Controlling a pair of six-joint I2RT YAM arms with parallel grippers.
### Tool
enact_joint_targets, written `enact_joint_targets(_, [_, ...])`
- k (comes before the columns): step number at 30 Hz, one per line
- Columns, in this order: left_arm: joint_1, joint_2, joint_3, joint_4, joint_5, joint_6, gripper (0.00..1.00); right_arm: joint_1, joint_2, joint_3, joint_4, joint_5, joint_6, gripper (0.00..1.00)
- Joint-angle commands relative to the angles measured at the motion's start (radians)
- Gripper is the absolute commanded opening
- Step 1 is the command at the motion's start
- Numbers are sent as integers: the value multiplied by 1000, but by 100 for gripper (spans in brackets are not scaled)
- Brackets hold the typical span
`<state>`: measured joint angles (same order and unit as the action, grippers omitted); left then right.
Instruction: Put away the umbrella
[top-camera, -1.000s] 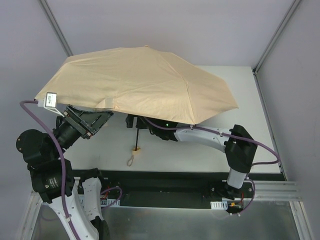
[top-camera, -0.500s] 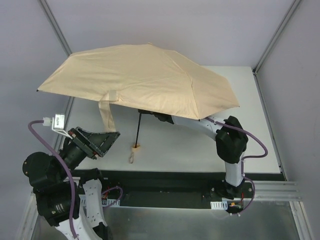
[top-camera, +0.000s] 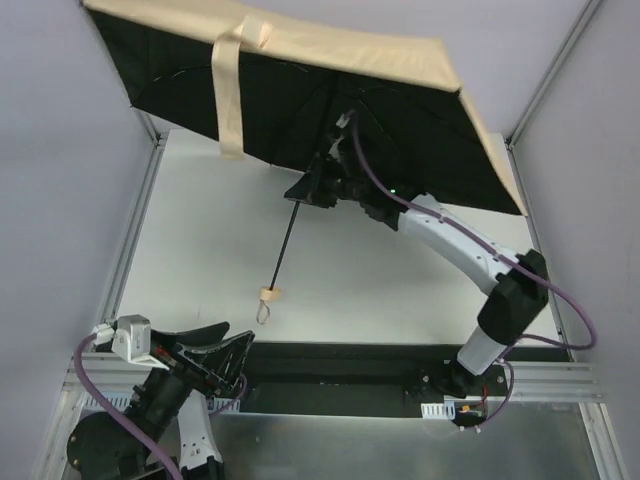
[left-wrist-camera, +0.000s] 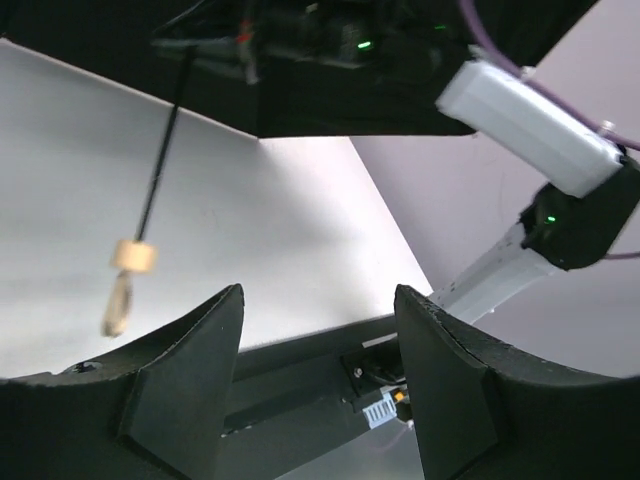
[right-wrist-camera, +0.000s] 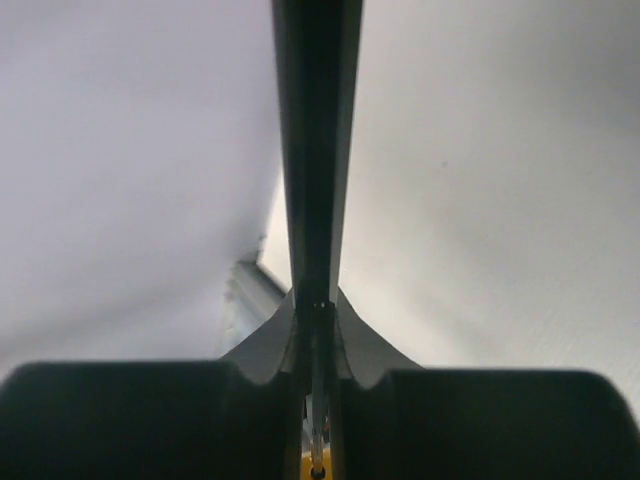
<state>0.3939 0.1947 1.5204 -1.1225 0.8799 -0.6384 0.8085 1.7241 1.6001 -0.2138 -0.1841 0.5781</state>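
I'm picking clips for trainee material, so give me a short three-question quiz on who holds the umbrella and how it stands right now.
1. Which arm's fingers grip the umbrella by its shaft?
2. True or false: the left fingers stand open and empty.
3. The canopy is: A folded shut; B open and tilted; C half collapsed.
Key: 1 the right fingers; 2 true; 3 B.

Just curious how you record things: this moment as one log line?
umbrella: open, tilted | right gripper: shut on its shaft | left gripper: open, empty | handle: hanging over table
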Motion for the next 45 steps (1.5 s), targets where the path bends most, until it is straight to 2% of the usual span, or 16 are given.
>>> enact_joint_targets(1, [14,6,-113,-4,26,-20,61,-63,-197,-77,109,-276,143,0])
enact_joint_targets(5, [100,21,-267,185,230,-147,63,-84,-268,-146,282,-409,239,0])
enact_joint_targets(7, [218,29,-315,336,399,-255,68,-83,-302,-178,401,-448,281,0])
enact_joint_targets(13, [292,-12,-482,736,448,-650,79,-86,-324,-197,485,-451,287,0])
enact_joint_targets(15, [292,3,-509,797,481,-682,78,-81,-317,-197,522,-451,296,0])
enact_joint_targets(18, [272,43,-548,1006,521,-732,69,-77,-304,-198,545,-424,312,0])
enact_joint_targets(23, [260,185,-470,1032,505,-638,67,-77,-307,-172,403,-361,253,0])
enact_joint_targets(24, [269,225,-447,1032,508,-629,68,-77,-311,-169,348,-329,243,0])
enact_joint_targets(26, [318,316,-334,850,510,-523,66,-77,-323,-166,266,-269,226,0])
enact_joint_targets(31, [514,463,-215,811,484,-526,64,-84,-331,-184,148,-216,201,0])
enact_joint_targets(34, [521,595,-139,813,519,-529,64,-88,-314,-157,90,-213,184,0])
enact_joint_targets(36, [427,679,-18,797,536,-506,70,-91,-298,-138,68,-209,184,0])
enact_joint_targets(39, [273,851,283,166,390,-87,74,-94,-276,-109,41,-206,104,0])
enact_joint_targets(41, [46,922,377,-82,181,18,76,-92,-270,-92,27,-199,103,0])
enact_joint_targets(43, [-27,905,353,-57,79,-48,78,-101,-265,-77,27,-212,103,0])
enact_joint_targets(45, [-59,803,182,146,16,-174,80,-121,-258,-68,31,-242,103,0])
